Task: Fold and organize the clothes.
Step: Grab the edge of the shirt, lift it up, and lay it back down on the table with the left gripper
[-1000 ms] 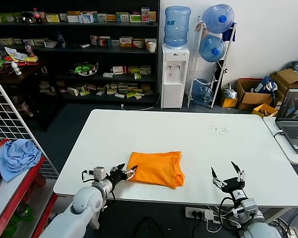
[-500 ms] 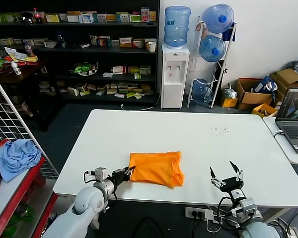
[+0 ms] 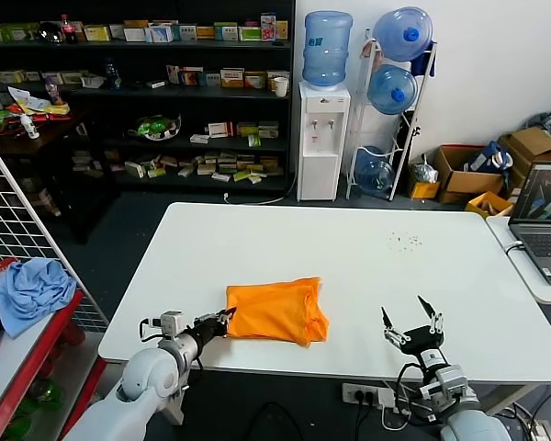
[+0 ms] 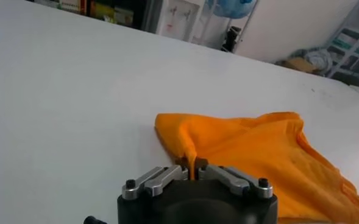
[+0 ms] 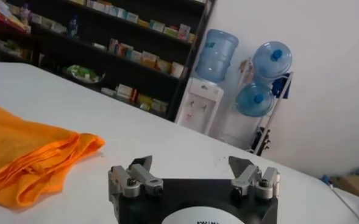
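The clothes are one bright orange T-shirt (image 3: 275, 310), folded into a rough rectangle near the front edge of the white table (image 3: 349, 248). My left gripper (image 3: 224, 319) is shut on the shirt's near-left corner; in the left wrist view a thin pinch of orange fabric (image 4: 190, 159) rises between the closed jaws of the left gripper (image 4: 191, 164), and the rest of the T-shirt (image 4: 258, 152) lies beyond. My right gripper (image 3: 410, 317) hovers open near the front edge, right of the shirt, holding nothing. The right wrist view shows the right gripper (image 5: 191, 163) open and the T-shirt (image 5: 27, 155) off to one side.
A laptop (image 3: 544, 220) sits on a side table at the right. A light blue cloth (image 3: 32, 289) lies on a red rack at the left, beside a wire grid. Shelves, a water dispenser (image 3: 323, 138) and cardboard boxes stand beyond the table.
My left gripper closed on the shirt's corner and pulled back toward the front-left, dragging the shirt a little left. The right gripper drifted slightly left.
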{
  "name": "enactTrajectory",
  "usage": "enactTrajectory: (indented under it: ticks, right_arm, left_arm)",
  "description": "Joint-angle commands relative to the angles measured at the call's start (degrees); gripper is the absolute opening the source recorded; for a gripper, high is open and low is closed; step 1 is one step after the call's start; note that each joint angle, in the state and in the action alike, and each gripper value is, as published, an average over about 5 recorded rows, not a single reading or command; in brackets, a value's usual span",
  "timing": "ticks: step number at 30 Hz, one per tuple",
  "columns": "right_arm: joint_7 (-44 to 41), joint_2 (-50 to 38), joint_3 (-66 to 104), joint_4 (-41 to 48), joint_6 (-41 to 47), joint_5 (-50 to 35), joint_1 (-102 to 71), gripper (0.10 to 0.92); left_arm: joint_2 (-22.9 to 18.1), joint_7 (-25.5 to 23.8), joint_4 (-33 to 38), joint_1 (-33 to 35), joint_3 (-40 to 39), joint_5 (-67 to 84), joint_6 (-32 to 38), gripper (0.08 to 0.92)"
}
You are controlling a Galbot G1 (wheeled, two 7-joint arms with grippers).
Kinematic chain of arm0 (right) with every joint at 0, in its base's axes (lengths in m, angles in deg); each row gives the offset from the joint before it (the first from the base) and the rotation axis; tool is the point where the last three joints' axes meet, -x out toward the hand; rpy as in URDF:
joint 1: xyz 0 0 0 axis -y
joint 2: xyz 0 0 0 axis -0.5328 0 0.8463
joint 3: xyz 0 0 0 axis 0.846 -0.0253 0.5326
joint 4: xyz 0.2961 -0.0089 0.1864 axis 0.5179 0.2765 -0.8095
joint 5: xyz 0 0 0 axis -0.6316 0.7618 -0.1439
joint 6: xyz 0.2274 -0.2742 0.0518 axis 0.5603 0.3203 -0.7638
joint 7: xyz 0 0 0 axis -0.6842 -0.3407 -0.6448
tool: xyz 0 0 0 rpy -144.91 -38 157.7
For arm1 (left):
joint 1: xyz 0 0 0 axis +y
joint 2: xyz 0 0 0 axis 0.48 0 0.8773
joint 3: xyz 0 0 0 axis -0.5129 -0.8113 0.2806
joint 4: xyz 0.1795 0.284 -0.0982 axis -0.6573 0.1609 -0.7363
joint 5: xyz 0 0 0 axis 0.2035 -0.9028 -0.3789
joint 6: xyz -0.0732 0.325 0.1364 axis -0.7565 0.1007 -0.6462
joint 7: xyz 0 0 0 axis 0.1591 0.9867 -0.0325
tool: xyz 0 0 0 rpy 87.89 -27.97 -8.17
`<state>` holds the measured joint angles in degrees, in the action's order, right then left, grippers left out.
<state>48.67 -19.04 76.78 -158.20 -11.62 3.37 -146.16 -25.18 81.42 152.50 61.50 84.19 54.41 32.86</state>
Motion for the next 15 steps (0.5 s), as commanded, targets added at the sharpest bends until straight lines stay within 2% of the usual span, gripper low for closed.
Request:
enactTrajectory:
  ticks: [1, 7, 15]
  right_arm:
    - [0.45, 1.01, -1.13, -0.31, 0.15, 1.66, 0.25, 0.823]
    - [0.6, 1.39, -3.12, -0.15, 0.08, 4.29, 1.24, 0.823]
    - [0.69, 1.33, -4.42, -0.15, -0.39, 5.3, 2.02, 0.823]
  left_arm:
    - [7.38, 3.48, 3.09, 2.54, 5.69, 1.19, -1.29, 0.138]
    - [14.58, 6.27, 2.9, 3.63, 10.62, 0.9, -2.87, 0.138]
    - [21.8, 7.97, -2.81, 2.47, 14.56, -4.94, -2.12, 0.138]
